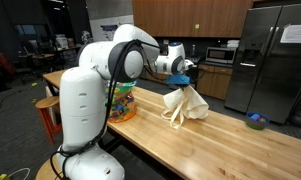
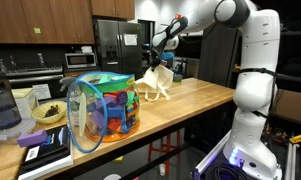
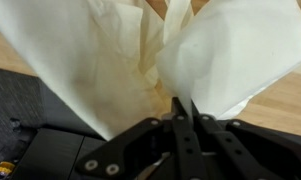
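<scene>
Pinching the top of the cream cloth [image 1: 184, 105] between the closed fingers of the gripper [image 1: 185, 79]. Hanging straight down under the jaws, long way up and down, low end seeming to touch the wooden table [image 1: 235, 140], near the colorful basket [image 2: 105, 108].

We can read no text, label, brand or number in any view: the white sheet [image 1: 295, 33] on the steel refrigerator [image 1: 270, 75] is too small and blurred to make out, and so is the book [image 2: 45, 150] on the tabletop [image 2: 200, 100].
</scene>
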`<state>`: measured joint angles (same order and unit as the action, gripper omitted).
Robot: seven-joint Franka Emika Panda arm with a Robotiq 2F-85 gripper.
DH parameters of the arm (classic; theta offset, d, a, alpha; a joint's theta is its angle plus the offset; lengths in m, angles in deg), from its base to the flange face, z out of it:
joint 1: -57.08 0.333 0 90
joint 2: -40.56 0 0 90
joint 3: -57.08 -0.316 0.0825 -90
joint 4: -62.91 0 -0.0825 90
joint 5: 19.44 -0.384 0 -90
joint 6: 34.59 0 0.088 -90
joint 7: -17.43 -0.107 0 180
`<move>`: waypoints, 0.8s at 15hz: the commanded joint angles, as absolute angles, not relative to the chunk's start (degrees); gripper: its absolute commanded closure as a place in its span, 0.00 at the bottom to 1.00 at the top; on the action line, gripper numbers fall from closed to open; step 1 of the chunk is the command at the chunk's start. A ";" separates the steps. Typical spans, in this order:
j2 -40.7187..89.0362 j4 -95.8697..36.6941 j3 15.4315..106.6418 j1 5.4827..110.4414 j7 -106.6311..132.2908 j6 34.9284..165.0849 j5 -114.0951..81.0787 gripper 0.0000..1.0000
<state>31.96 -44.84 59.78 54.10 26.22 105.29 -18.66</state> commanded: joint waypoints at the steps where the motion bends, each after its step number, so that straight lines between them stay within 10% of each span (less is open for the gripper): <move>1: 25.00 -33.50 60.96 50.83 30.00 105.52 -20.09 0.99; 12: 23.05 -20.23 65.35 41.85 28.57 100.49 -21.63 0.99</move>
